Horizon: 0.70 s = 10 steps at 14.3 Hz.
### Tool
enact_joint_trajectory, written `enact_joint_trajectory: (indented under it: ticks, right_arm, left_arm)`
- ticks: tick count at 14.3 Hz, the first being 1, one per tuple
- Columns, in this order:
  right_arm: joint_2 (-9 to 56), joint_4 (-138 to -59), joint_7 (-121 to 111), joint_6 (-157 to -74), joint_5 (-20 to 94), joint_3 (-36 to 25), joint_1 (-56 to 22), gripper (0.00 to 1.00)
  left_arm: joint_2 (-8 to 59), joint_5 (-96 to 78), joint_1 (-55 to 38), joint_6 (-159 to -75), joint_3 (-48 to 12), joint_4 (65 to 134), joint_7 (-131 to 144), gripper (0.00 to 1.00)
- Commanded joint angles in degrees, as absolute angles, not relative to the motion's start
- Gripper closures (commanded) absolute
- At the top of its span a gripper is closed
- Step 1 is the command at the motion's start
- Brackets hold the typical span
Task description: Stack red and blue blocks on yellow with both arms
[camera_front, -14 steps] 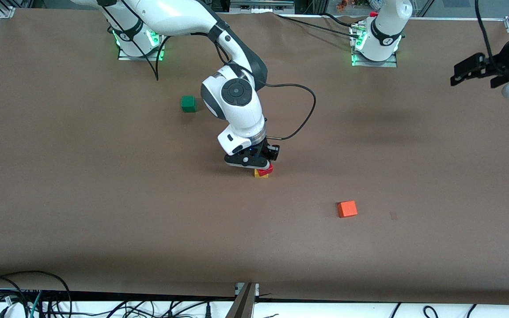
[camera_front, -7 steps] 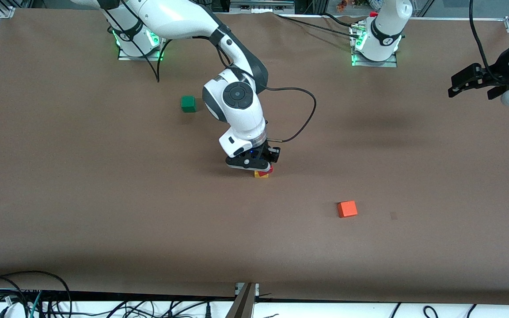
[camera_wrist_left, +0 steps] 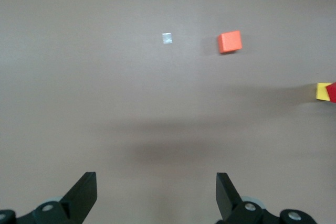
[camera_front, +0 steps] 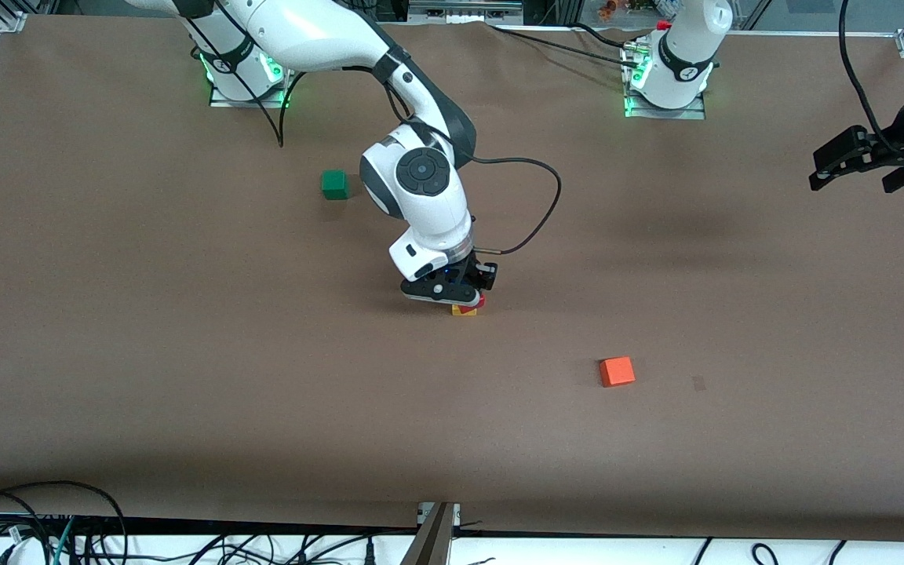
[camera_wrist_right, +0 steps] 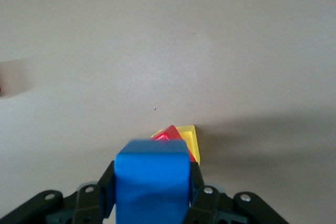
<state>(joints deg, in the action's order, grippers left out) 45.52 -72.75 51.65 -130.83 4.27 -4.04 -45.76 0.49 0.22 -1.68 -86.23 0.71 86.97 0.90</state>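
In the right wrist view my right gripper (camera_wrist_right: 152,182) is shut on the blue block (camera_wrist_right: 152,179). It holds that block right over the red block (camera_wrist_right: 170,134), which lies skewed on the yellow cube (camera_wrist_right: 190,136). In the front view the right gripper (camera_front: 464,302) sits low on the stack at mid-table, so only a sliver of the red block (camera_front: 481,300) and the yellow cube's (camera_front: 464,311) edge show; the blue block is hidden there. My left gripper (camera_front: 852,166) hangs open and empty above the left arm's end of the table; its wrist view shows the left gripper (camera_wrist_left: 155,192) over bare table.
An orange-red cube (camera_front: 617,371) lies nearer to the front camera than the stack, toward the left arm's end. A green cube (camera_front: 334,184) lies farther from the camera, toward the right arm's end. Cables run along the table's front edge.
The right gripper has sunk slightly onto the stack, covering more of the red block. The left gripper has shifted a little at its end of the table.
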Motion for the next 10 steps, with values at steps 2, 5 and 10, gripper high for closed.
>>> enact_joint_trajectory:
  ticks: [2, 5, 10]
  right_arm:
    - [46.7, -70.9, 52.3, -130.9, 4.4, -4.1, -45.8, 0.29]
    - [46.5, -70.8, 52.1, -130.8, 4.4, -4.1, -45.8, 0.00]
    - [42.6, -67.9, 52.0, -123.2, 7.4, -4.8, -44.3, 0.00]
  left_arm:
    - [0.9, -6.4, -0.1, -86.3, 1.8, 85.2, 0.2, 0.00]
    - [0.8, -8.9, 0.8, -87.4, 1.2, 85.4, -0.7, 0.00]
    - [1.0, -6.5, 0.2, -92.0, 1.3, 86.6, -1.1, 0.00]
